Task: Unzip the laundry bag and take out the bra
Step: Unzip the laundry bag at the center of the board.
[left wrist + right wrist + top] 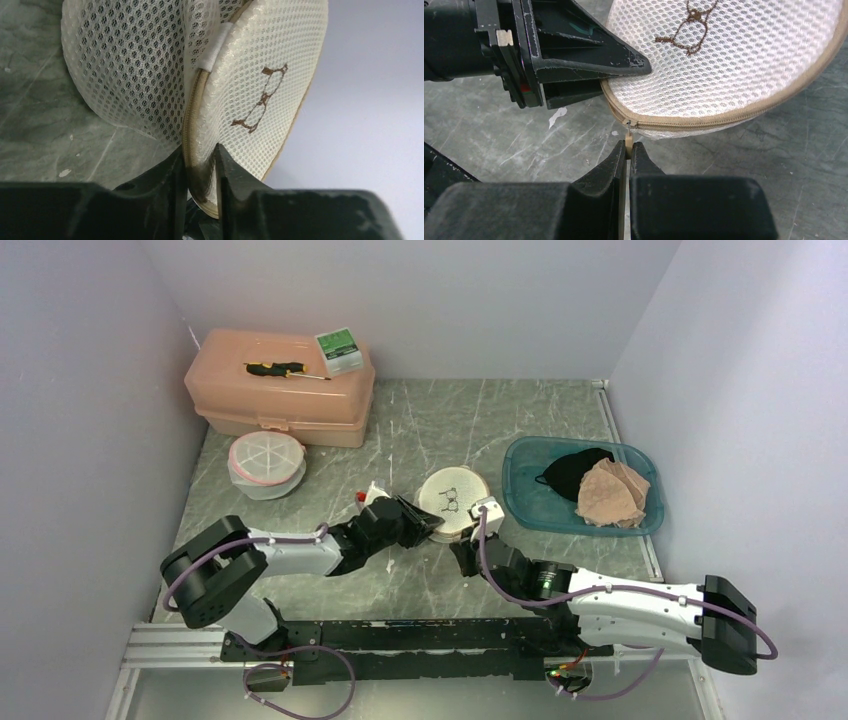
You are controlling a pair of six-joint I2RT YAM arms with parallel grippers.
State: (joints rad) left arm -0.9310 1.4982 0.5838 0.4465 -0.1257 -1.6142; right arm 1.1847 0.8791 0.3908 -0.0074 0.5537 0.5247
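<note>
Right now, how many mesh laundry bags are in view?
2: cream bag mid-table; pink-rimmed bag at left, beside the toolbox, which could hide more.

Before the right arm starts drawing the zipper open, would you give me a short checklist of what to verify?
1. Right tool shut on the zipper pull: ok.
2. Left tool clamping the rim of the laundry bag: ok, the rim sits pinched between its fingers.
3. Zipper closed along its visible run: ok, nothing opened yet.
4. Pull tab in line with the zipper track: no, it hangs straight below the slider, across the track.
5. Zipper path round the far side of the bag free: cannot tell.
6. Bra inside the bag: cannot tell, the mesh hides the contents.
</note>
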